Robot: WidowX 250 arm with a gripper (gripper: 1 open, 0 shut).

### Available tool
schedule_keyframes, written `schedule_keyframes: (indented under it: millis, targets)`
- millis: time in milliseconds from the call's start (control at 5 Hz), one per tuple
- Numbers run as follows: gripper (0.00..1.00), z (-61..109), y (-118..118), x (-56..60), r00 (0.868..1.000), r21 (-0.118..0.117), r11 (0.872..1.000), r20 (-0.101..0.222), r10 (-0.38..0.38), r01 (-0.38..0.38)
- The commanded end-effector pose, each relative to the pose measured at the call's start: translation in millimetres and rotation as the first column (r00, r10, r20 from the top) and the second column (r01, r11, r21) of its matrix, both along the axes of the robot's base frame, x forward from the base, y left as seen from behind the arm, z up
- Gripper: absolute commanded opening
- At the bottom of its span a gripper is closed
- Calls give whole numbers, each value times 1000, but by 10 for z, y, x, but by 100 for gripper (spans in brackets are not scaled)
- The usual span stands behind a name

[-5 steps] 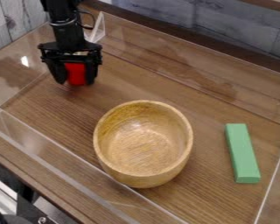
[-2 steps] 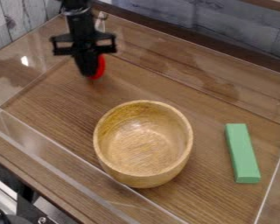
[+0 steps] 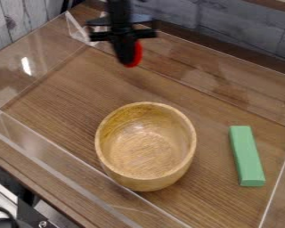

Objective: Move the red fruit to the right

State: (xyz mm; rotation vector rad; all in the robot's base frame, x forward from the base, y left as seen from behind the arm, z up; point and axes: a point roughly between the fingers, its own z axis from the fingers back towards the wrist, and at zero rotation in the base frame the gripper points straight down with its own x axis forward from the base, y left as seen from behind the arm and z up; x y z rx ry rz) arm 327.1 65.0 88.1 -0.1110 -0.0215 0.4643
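Observation:
The red fruit (image 3: 131, 58) hangs above the wooden table, small and glossy, pinched between the black fingers of my gripper (image 3: 127, 52). The gripper is shut on it, with the arm coming down from the top edge of the view. It sits at the back of the table, slightly left of centre, behind the wooden bowl (image 3: 146, 145) and clear of it. The fruit's upper part is hidden by the fingers.
A green rectangular block (image 3: 245, 155) lies flat to the right of the bowl. Clear plastic walls (image 3: 61, 169) ring the table on the left, front and right. A grey plank wall runs along the back.
The gripper closed on the red fruit at the back left, lifted it off the table and carried it to the right. The bowl and the green block have not moved.

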Motion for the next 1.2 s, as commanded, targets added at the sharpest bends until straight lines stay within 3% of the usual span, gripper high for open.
schedule_keyframes:
  millis: [0,400,600,1000]
  targets:
    - [0,287,-318,193,995,23,1000,97,3,-5]
    - [0,83,-1034,353,996,23,999,85,35,-37]
    - [0,-6,-1225,326,996,25,999,82,21,-24]
    - [0,-144,-1379,287,996,36,999,87,11,-15]
